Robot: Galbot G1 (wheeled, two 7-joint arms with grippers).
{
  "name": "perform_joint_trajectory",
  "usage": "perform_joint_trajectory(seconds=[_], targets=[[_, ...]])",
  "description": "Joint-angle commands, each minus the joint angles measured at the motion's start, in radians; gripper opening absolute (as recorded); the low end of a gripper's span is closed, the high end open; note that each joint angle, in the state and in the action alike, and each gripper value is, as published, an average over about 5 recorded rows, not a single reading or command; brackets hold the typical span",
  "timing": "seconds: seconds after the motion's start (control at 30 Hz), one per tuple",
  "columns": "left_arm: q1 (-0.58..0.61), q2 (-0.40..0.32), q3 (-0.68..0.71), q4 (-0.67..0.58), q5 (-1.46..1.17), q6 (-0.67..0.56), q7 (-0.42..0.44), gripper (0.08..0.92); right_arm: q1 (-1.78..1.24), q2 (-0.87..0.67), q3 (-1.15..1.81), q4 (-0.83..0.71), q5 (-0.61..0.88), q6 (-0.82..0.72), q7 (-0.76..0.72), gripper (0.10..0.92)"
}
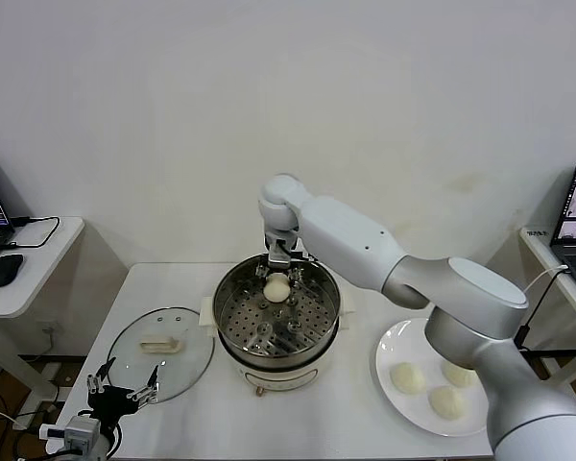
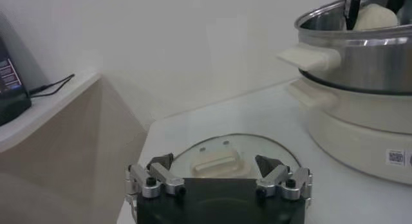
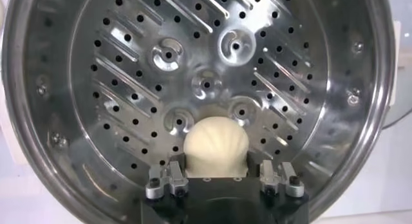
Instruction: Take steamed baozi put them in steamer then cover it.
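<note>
Right gripper (image 1: 277,274) is positioned over the far side of the steamer (image 1: 232,288), with one bun (image 1: 276,286) between its fingers. In the right wrist view the fingers (image 3: 168,180) stand apart, flanking the bun (image 3: 215,147) with little or no squeeze visible; the bun appears to sit on the perforated tray (image 3: 129,71), though contact underneath cannot be confirmed. Judged step: release of the first bun into the pot. Placement near the back wall looks deliberate, as the tray's centre and front are left free for the rest.

Three buns (image 1: 408,377) are seen on the white plate (image 1: 389,348), to the right of the steamer, within the right arm's reach. So roughly a quarter of the loading is judged done; covering not yet started.

The glass lid (image 1: 161,351) is laid flat on the table (image 1: 365,298) left of the steamer, handle up, which keeps the handle graspable from above. Left gripper (image 1: 121,388) is parked just beside the lid's near edge, fingers (image 2: 153,178) spread wide, nothing held, seemingly staged for the lid pickup.

Risk: soft dough may stick to a finger pad when the gripper is lifted.
</note>
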Motion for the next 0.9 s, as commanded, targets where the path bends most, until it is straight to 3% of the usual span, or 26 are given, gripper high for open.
perform_joint_trajectory(seconds=[0.03,0.27,0.53,0.7,0.9], targets=[[0.001,0.000,0.000,-0.001,0.001,0.000,0.000,0.823,0.005,-0.018,-0.005,0.016,0.044,-0.086,0.008,0.803],[0.007,-0.001,0.000,-0.004,0.005,0.000,0.000,0.823,0.097,-0.178,-0.075,0.239,0.299,-0.330,0.040,0.822],[0.020,0.001,-0.002,-0.012,0.004,-0.005,0.000,0.823,0.259,-0.481,-0.116,0.528,0.559,-0.749,0.056,0.823],[0.021,0.007,-0.002,-0.025,0.000,-0.004,0.003,0.823,0.326,-0.639,-0.115,0.606,0.726,-1.001,0.049,0.823],[0.034,0.010,0.015,-0.030,0.004,-0.006,0.001,0.823,0.338,-0.811,-0.145,0.668,0.783,-1.129,0.068,0.823]])
